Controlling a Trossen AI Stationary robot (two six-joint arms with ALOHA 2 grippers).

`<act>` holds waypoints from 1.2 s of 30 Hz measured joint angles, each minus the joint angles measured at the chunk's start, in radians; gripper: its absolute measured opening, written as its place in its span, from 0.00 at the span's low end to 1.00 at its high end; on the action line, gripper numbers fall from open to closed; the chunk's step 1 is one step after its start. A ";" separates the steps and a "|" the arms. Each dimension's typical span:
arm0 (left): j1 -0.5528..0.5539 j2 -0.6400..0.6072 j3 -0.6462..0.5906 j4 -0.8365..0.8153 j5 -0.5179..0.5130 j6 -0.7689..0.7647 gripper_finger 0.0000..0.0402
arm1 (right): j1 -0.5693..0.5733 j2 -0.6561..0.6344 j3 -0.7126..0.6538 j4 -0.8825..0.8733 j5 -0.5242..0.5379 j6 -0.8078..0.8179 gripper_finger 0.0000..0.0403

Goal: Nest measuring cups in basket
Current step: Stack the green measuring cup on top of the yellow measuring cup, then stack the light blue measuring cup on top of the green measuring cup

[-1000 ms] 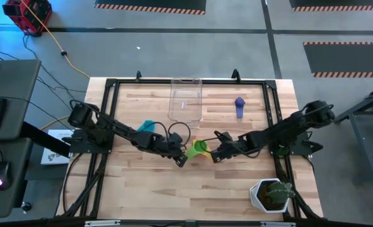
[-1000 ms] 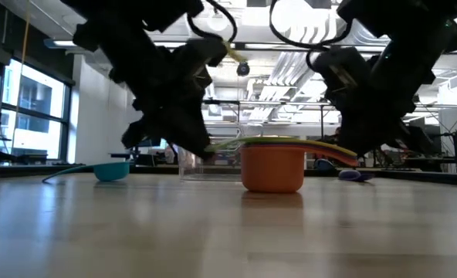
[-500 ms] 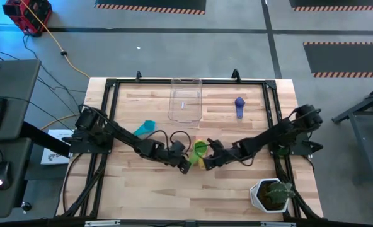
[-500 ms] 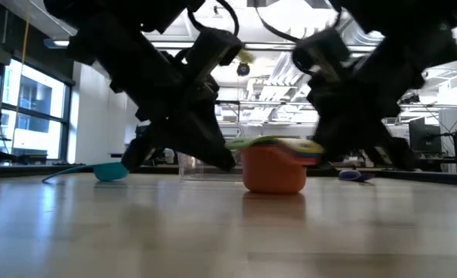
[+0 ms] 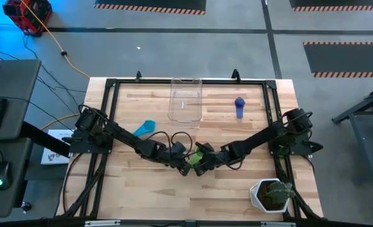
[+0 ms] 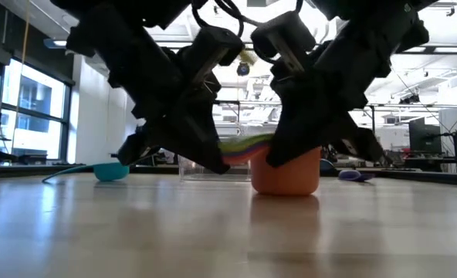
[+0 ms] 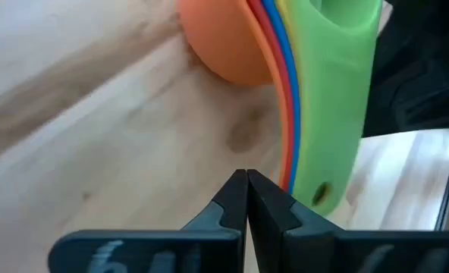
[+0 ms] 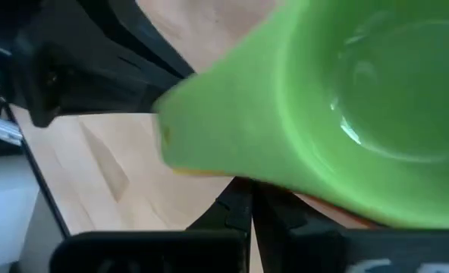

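Both claws, tips together, have closed in on the nested cups (image 5: pixel 200 155), nudging them rightward.

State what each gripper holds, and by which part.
Nothing seems held: the left gripper and right gripper both show jaws shut empty, beside the handles of the measuring cups.

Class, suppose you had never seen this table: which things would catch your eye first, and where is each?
First, the two dark arms meeting at the table's middle, the left gripper and right gripper crowding a bright nested stack of measuring cups, orange outermost, green on top. Behind them the clear basket stands at the far edge, with a light blue cup lying apart to its left.
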 joint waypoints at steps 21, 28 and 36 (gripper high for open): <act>0.046 -0.258 -0.065 -0.322 -0.034 0.173 0.00 | 0.016 -0.298 -0.067 -0.407 -0.045 -0.183 0.00; 0.098 -0.639 -0.274 -0.344 -0.130 0.188 0.00 | 0.026 -0.496 -0.264 -0.285 -0.019 -0.113 0.00; 0.162 -0.836 -0.303 -0.593 -0.112 0.250 0.03 | 0.038 -0.706 -0.495 0.003 0.116 0.000 0.00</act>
